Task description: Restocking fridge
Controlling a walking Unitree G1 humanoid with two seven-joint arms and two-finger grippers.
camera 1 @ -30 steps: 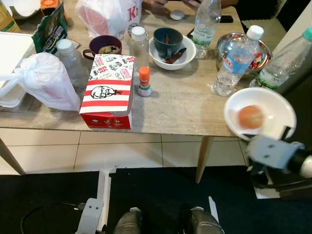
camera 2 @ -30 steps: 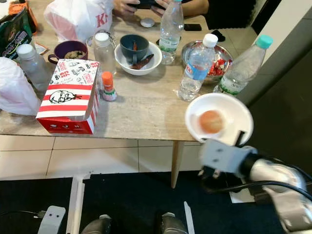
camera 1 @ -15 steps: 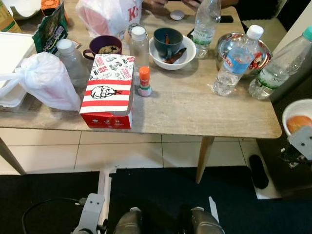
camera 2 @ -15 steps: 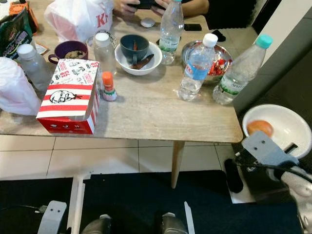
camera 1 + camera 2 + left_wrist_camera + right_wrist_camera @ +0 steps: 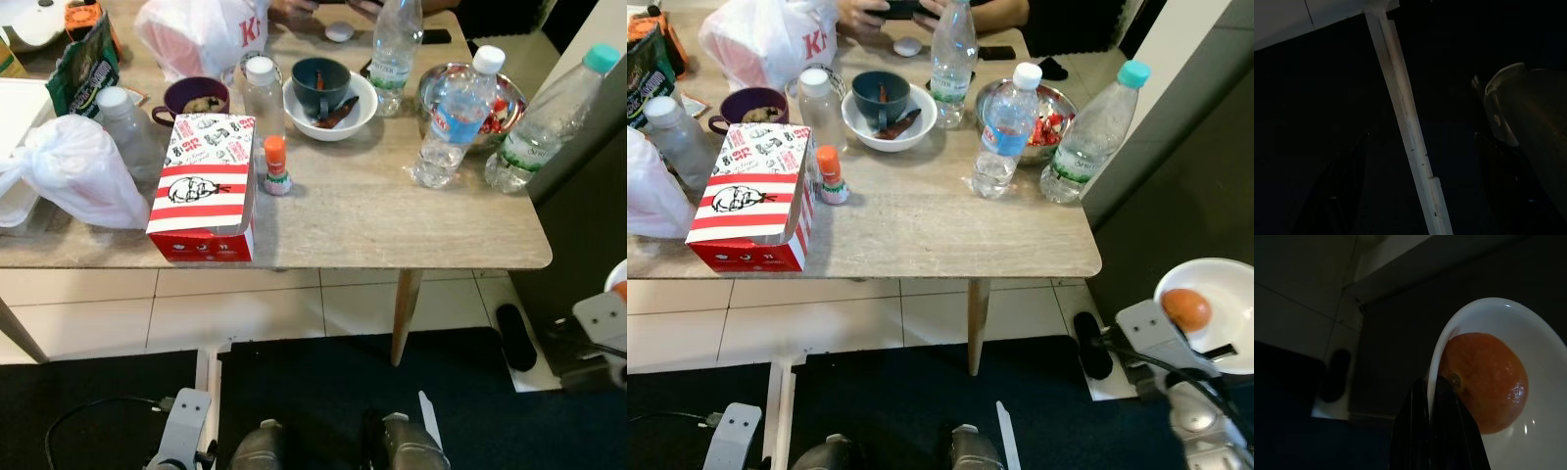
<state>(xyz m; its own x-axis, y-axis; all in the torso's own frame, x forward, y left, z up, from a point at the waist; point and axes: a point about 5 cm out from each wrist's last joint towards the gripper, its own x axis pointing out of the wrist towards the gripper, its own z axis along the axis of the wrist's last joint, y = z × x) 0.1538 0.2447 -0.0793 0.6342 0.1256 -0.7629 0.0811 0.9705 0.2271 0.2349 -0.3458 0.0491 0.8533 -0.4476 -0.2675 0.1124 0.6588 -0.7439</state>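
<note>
Right gripper [image 5: 1432, 396] pinches the rim of a white bowl [image 5: 1227, 294], fingers pressed together on it, holding it off the table's right side, low over the dark floor; orange [image 5: 1186, 308] sits loose inside, against the rim by the fingers. Risk: thin edge grip, so a tilt or jolt could roll the orange out or let the bowl slip. Left gripper hangs idle, cannot tell its fingers. Beyond, table [image 5: 392, 225] crowded with water bottles [image 5: 451, 117], red striped box [image 5: 204, 186]

crowded table [image 5: 921, 235]; its front strip bare beside 3 bottles [image 5: 1004, 127].
</note>
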